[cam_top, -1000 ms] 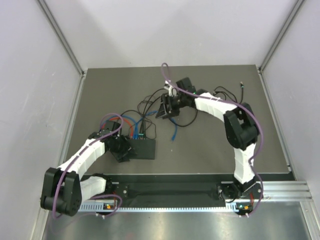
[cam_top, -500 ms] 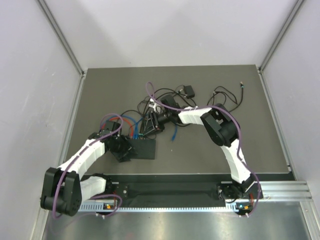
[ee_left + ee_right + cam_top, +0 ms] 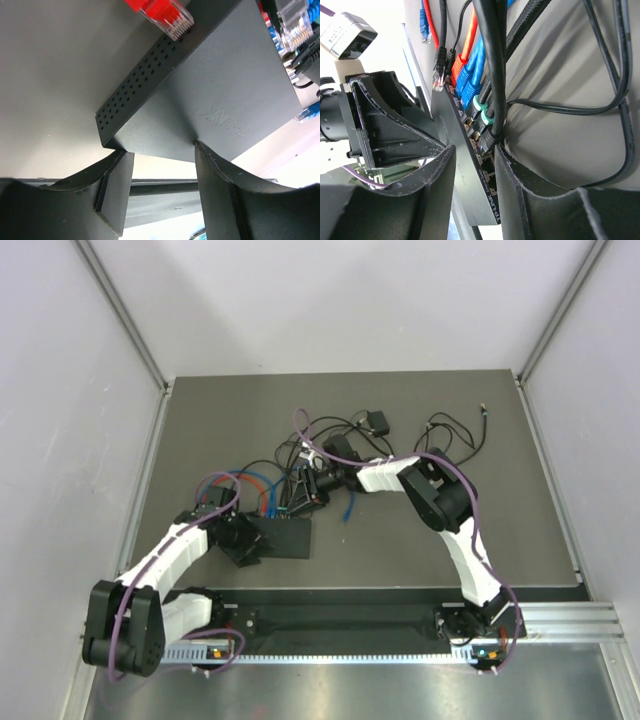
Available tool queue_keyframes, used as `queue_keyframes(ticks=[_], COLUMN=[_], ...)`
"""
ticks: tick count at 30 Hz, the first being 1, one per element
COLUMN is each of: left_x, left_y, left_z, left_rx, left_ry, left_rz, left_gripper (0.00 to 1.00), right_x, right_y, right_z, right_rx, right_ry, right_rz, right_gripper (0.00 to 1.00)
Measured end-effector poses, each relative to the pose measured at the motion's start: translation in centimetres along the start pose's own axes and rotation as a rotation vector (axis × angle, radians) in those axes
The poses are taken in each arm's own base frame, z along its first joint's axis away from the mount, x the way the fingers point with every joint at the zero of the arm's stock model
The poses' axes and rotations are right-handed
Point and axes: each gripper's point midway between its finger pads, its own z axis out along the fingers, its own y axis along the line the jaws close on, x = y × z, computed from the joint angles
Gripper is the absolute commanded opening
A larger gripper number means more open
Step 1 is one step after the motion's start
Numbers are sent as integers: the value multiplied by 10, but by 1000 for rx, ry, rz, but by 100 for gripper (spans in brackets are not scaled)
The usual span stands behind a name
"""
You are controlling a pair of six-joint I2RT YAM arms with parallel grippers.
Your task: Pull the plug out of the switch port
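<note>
The switch (image 3: 290, 537) is a flat black box on the mat; it also shows in the left wrist view (image 3: 200, 90) and the right wrist view (image 3: 470, 170). Its port row holds orange, blue, green-booted and black plugs. My left gripper (image 3: 243, 543) is open; its fingertips (image 3: 112, 190) rest against the box's near corner. My right gripper (image 3: 298, 495) is open at the port side. In the right wrist view it (image 3: 476, 150) straddles the port edge, and the black plug (image 3: 490, 139) in the switch port sits right at its fingertips, not gripped.
Black cables tangle behind the switch, leading to a small black adapter block (image 3: 377, 422). A loose blue plug end (image 3: 348, 505) lies right of the switch, and a loose red plug (image 3: 165, 15) lies by its left corner. A metal rail (image 3: 400, 618) runs along the near edge.
My right arm swung from the back centre down and left to the switch's port side, then settled there. My left gripper shifted only slightly at the switch's corner.
</note>
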Motion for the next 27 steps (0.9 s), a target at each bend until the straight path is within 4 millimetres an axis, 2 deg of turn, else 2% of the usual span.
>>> queue_keyframes(ticks=[15, 18, 21, 27], left_x=[0, 1, 1, 1], left_y=[0, 0, 0, 0], left_z=[0, 1, 1, 1], left_rx=[8, 8, 9, 11], left_ry=[6, 8, 9, 11], left_rz=[-8, -8, -9, -10], left_gripper=[57, 57, 57, 57], right_x=[12, 14, 13, 12], right_y=[-7, -7, -7, -7], right_z=[4, 5, 8, 11], right_rx=[1, -3, -15, -62], right_ry=[32, 36, 33, -4], right_rz=[-15, -9, 14, 91], right_gripper=[36, 34, 26, 29])
